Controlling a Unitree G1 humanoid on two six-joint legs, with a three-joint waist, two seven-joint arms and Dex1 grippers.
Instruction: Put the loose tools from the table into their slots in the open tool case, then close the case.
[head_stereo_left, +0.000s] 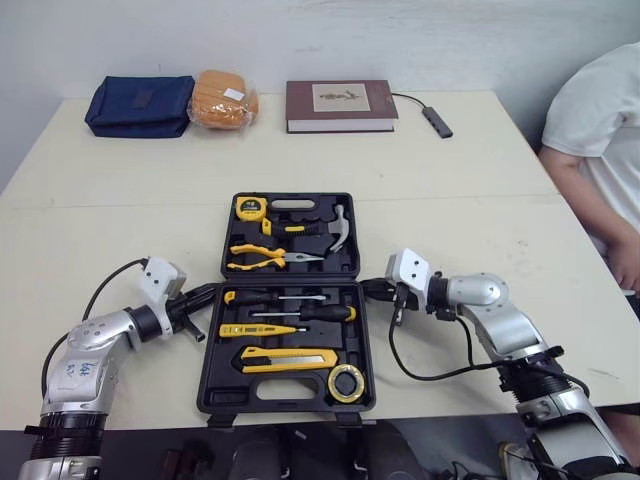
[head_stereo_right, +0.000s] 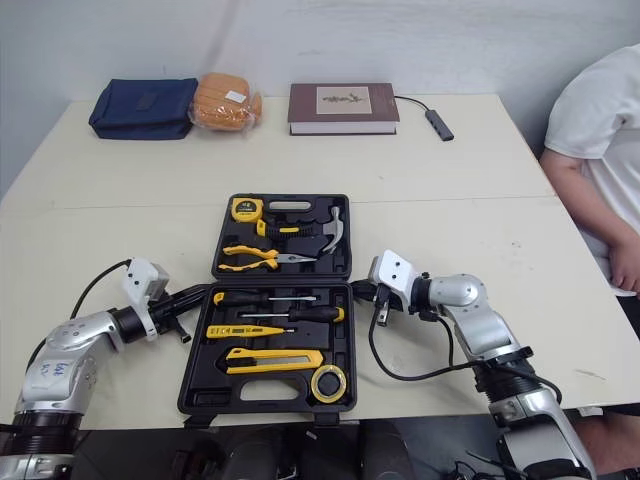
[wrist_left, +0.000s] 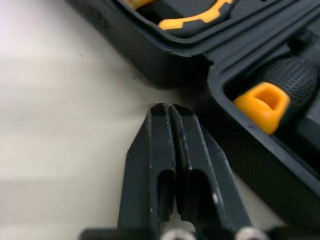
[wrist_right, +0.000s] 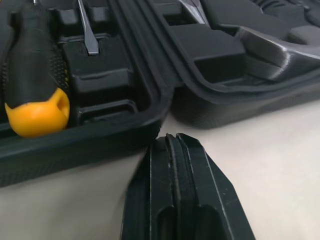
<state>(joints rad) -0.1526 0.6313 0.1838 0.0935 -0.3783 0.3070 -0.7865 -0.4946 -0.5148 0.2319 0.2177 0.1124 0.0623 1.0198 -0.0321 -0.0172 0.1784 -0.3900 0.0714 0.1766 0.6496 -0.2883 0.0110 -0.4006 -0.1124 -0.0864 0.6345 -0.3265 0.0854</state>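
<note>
The black tool case (head_stereo_left: 288, 392) lies open flat in the middle of the table. Its far half holds a yellow tape measure (head_stereo_left: 250, 208), a hammer (head_stereo_left: 335, 228) and pliers (head_stereo_left: 265, 258). Its near half holds two screwdrivers (head_stereo_left: 320, 313), a yellow tester pen (head_stereo_left: 255, 329), a utility knife (head_stereo_left: 288, 358) and a tape roll (head_stereo_left: 346, 383). My left gripper (head_stereo_left: 209, 292) is shut and empty, its tips (wrist_left: 169, 112) on the table at the case's left side by the hinge. My right gripper (head_stereo_left: 367, 290) is shut and empty, its tips (wrist_right: 172, 142) at the right side by the hinge.
At the table's far edge lie a navy pouch (head_stereo_left: 138, 104), an orange bagged item (head_stereo_left: 224, 99), a brown book (head_stereo_left: 340, 105) and a small dark adapter with cable (head_stereo_left: 437, 121). A person in a white shirt (head_stereo_left: 600, 130) sits at the right side.
</note>
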